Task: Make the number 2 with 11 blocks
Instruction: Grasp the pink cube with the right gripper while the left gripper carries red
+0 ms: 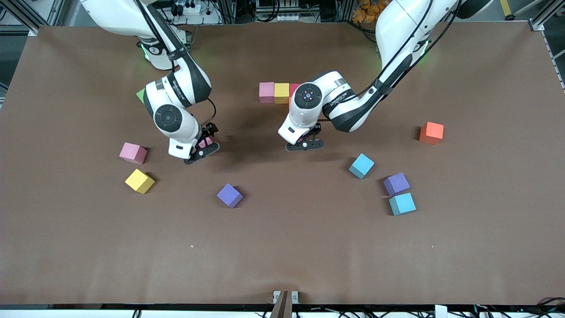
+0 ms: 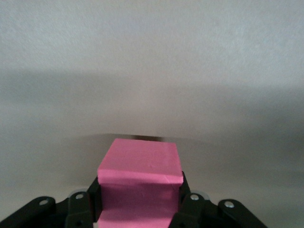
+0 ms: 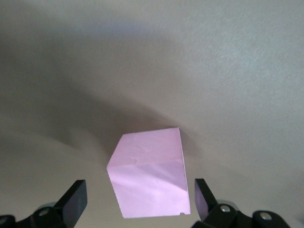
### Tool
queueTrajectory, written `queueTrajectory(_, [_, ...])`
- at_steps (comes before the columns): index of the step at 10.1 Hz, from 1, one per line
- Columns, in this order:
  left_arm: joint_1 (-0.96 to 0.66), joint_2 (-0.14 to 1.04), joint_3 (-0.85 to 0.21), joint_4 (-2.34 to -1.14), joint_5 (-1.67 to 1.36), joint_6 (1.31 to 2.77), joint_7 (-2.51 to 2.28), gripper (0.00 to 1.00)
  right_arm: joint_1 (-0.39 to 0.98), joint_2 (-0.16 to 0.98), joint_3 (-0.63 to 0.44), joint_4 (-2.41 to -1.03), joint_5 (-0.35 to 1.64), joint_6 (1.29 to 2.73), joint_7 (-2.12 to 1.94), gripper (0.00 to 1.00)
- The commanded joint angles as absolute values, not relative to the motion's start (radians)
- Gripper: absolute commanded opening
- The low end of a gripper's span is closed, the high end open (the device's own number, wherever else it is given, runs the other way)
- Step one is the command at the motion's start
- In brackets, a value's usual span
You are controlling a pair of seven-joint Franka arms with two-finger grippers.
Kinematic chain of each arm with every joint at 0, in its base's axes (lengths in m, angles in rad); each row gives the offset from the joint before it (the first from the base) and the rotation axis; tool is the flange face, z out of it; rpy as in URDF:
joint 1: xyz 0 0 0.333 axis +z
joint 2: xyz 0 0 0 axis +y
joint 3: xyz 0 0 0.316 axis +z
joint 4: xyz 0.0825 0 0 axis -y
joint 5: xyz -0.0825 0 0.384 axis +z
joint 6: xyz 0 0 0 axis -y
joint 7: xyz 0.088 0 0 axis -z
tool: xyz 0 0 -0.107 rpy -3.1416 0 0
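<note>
Number 2 barely begun: three blocks laid in row; left gripper clamped on pink cube, right gripper spread around pale pink cube, eight cubes scattered.

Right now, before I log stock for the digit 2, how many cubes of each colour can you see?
pink cubes: 3
yellow cubes: 2
purple cubes: 2
light blue cubes: 2
red cube: 1
orange cubes: 2
green cube: 1
hot-pink cube in the left jaws: 1
Total: 14

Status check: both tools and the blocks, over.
Left tool shut on pink block. Right tool open around pink block. Row started; nothing obstructing.
</note>
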State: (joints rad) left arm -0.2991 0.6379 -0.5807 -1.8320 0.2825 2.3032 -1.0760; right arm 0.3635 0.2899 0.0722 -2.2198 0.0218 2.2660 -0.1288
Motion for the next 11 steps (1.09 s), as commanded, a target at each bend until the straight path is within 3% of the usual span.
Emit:
queueTrajectory(1, [-0.308, 0.634, -0.58, -1.855, 0.302, 2.319, -1.091, 0.35, 0.354, 0.244, 0.075, -2.287, 0.008, 2.308, -0.17, 1.0])
queueTrajectory(11, [-0.345, 0.634, -0.575, -1.89, 0.304, 2.312, -1.127, 0.35, 0.351, 0.291, 0.074, -2.312, -0.063, 2.424, -0.176, 1.0])
